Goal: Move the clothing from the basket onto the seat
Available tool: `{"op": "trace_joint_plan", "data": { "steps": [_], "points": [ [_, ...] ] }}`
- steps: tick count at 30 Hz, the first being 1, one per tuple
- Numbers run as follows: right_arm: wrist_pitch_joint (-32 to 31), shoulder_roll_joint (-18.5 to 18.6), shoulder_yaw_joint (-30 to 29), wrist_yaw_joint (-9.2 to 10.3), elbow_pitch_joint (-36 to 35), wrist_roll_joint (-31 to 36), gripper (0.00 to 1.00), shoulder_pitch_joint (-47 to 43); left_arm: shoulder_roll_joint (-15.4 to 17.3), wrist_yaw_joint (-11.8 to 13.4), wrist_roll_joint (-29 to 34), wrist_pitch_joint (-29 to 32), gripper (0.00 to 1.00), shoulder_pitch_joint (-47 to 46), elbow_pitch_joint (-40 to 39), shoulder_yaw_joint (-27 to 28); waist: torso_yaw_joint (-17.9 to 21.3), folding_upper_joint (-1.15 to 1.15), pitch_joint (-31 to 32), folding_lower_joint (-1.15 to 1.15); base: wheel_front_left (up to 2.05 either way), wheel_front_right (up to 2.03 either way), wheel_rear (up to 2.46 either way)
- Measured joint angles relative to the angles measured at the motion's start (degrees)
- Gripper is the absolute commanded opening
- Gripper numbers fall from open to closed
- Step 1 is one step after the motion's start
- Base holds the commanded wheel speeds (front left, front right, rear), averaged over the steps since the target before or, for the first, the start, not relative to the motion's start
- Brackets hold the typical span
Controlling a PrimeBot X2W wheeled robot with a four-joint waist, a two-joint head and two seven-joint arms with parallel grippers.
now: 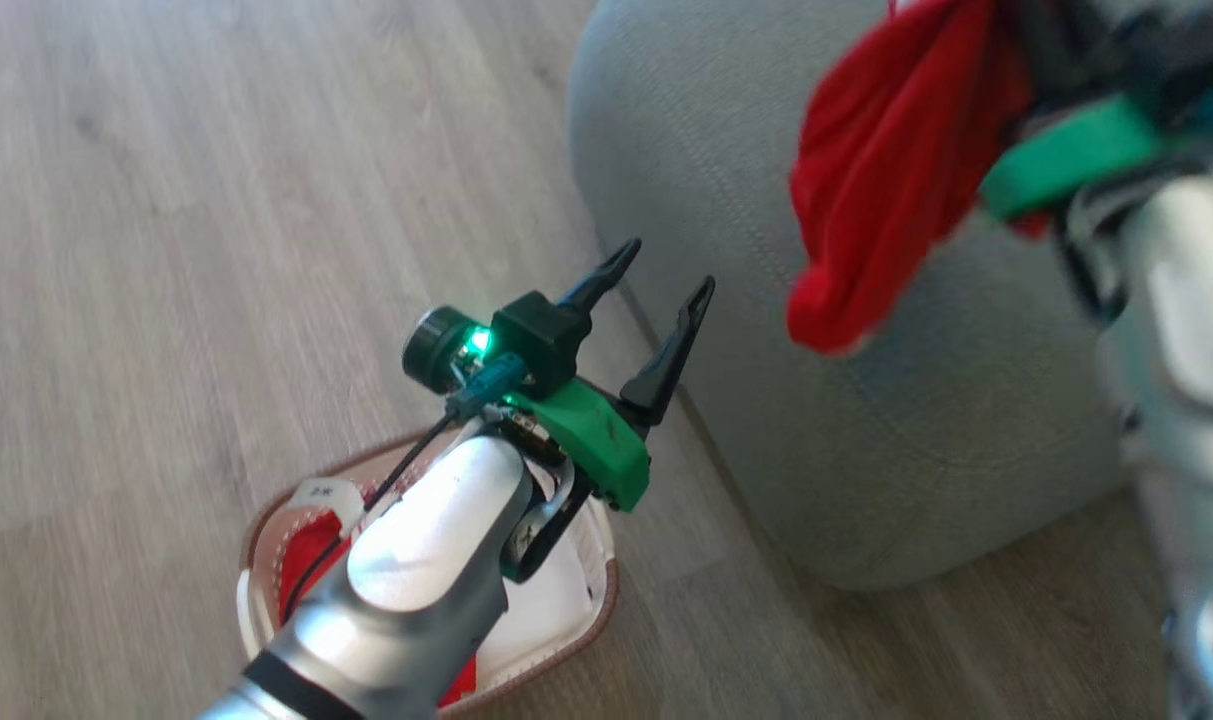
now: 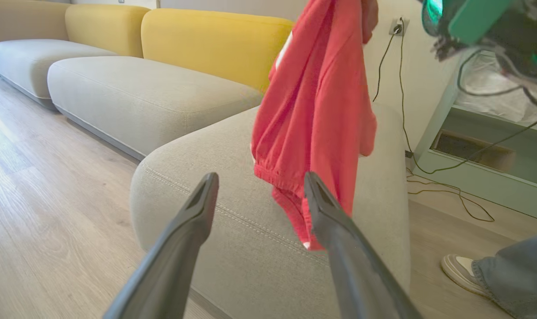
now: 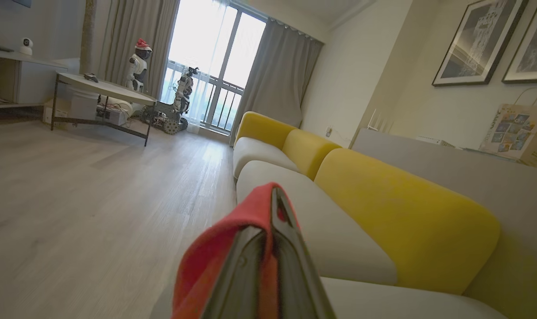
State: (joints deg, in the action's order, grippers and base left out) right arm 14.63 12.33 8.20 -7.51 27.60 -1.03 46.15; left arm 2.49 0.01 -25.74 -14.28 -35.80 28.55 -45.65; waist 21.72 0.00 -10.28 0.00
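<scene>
Now carrying. Right end effector [image 3: 273, 204] clamped on red garment [image 1: 896, 170], hanging above seat [image 1: 966, 420]. Left end effector [image 1: 668, 265] fingers apart, just beyond basket [image 1: 256, 530]; second garment [image 1: 306, 560] inside. Next: lower, release onto seat.

The hanging garment [image 1: 896, 170] is bright red, with a sliver of white near its upper edge in the left wrist view. The seat [image 1: 966, 430] is grey-green, its seam a pale stitched line. The basket [image 1: 266, 520] is cream-white with a brown rim, and the clothing [image 1: 306, 570] in it is red and white. The left gripper [image 1: 668, 265] has 2 black fingers on a green mount. The floor [image 1: 166, 250] is pale grey-brown wood grain. The backrests [image 2: 215, 44] are mustard yellow.
</scene>
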Motion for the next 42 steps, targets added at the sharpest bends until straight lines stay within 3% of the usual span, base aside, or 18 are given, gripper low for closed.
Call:
{"op": "trace_joint_plan", "data": {
  "steps": [8, 19, 25, 35, 38, 39, 42],
  "points": [
    [-1.77, 5.77, -2.81, 0.00, 11.26, -3.49, 0.00, 22.05, 0.07, 0.19, 3.36, -0.01, 1.00, -2.78, -0.45, 0.08, -4.46, 0.00, -6.67, 0.00, 0.00, 0.00, 0.00],
    [-1.41, 11.71, -14.99, 0.00, 22.21, 2.36, 0.00, 34.64, 0.67, 0.51, 6.43, -0.01, 1.00, -6.72, -2.49, 0.09, -9.51, 0.00, -15.47, 0.01, 0.00, 0.00, 0.00],
    [-0.55, 10.43, -20.85, 0.00, 28.72, 7.24, 0.00, 33.19, 1.03, 0.51, 7.51, 0.09, 1.00, -7.78, -3.04, -0.54, -11.22, 0.00, -19.38, 0.01, 0.00, 0.00, 0.00],
    [-0.16, 2.64, -31.97, 0.00, 33.39, 14.05, 0.00, 22.88, 2.21, 0.52, 8.02, 0.77, 1.00, -9.10, -4.08, -1.92, -12.67, 0.00, -23.95, 0.01, 0.00, 0.00, 0.00],
    [-0.16, 1.58, -33.06, 0.00, 33.18, 15.60, 0.54, 21.84, 2.72, 0.54, 8.02, 0.85, 1.00, -9.11, -4.10, -1.91, -12.69, 0.00, -24.35, 0.00, 0.00, 0.00, 0.00],
    [-0.16, 1.21, -33.21, 0.00, 33.20, 15.88, 0.97, 21.84, 2.79, 0.58, 8.02, 0.85, 1.00, -9.11, -4.10, -1.88, -12.64, -0.01, -24.38, 0.00, 0.00, 0.00, 0.00],
    [-0.16, -0.09, -32.37, 0.00, 33.19, 15.94, 1.00, 21.64, 2.98, 1.07, 8.00, 0.85, 1.00, -9.10, -4.11, -1.77, -12.42, 0.00, -24.20, 0.00, 0.00, 0.00, 0.00]
  ]
}}
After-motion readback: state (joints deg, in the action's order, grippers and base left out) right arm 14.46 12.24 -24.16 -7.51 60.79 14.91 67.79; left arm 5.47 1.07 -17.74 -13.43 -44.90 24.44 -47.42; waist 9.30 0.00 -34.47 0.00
